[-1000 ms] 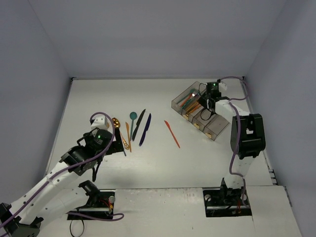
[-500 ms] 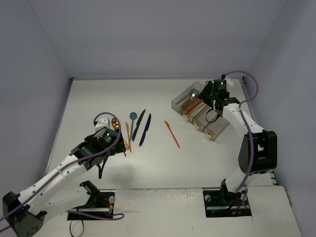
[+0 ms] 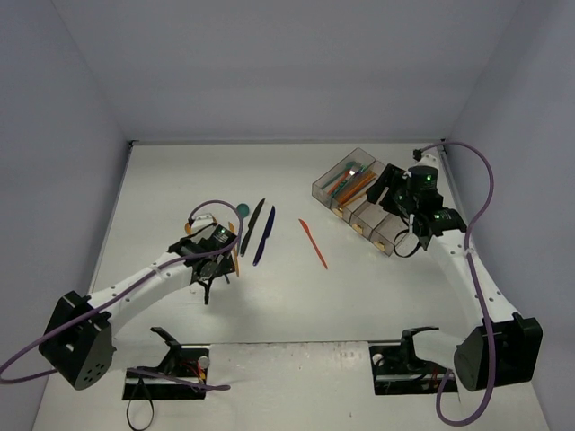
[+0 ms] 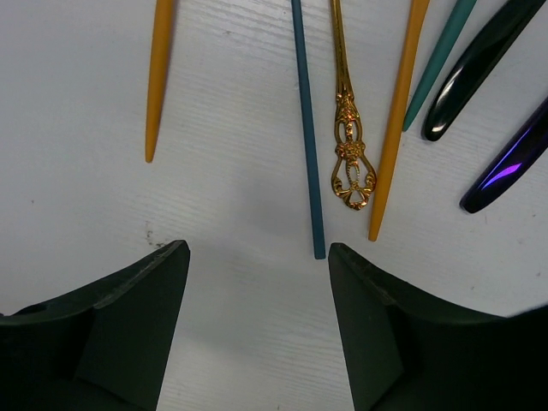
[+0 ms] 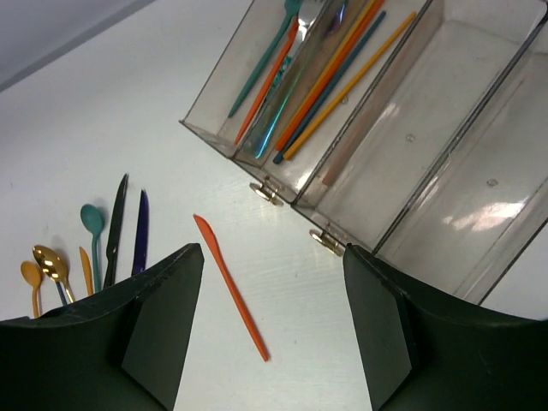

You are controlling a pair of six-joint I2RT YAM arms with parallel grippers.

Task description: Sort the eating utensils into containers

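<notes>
Containers (image 5: 445,128) sit at the far R of the table (image 3: 171,189), four bins joined in a row. The two bins farthest from the arm bases hold a mix of orange, teal and shiny pieces. The other two look empty to me.

R gripper (image 5: 272,257) hangs over the table just short of the bins, fingers apart w/ nothing between them. L gripper (image 4: 257,253) hovers low at the handle ends of the loose utensils (image 3: 263,235), fingers also apart and empty.

My read is approx half done. L wrist cam shows seven handles fanned out on the table: orange, teal, gold, black, navy. One orange knife (image 3: 313,243) lies alone between that bunch and the bins, so at least eight are left to move.

Closest to the L fingers is a thin teal handle (image 4: 306,128), w/ the gold handle (image 4: 347,137) just beside it. That's a tight spot to pick only one.
</notes>
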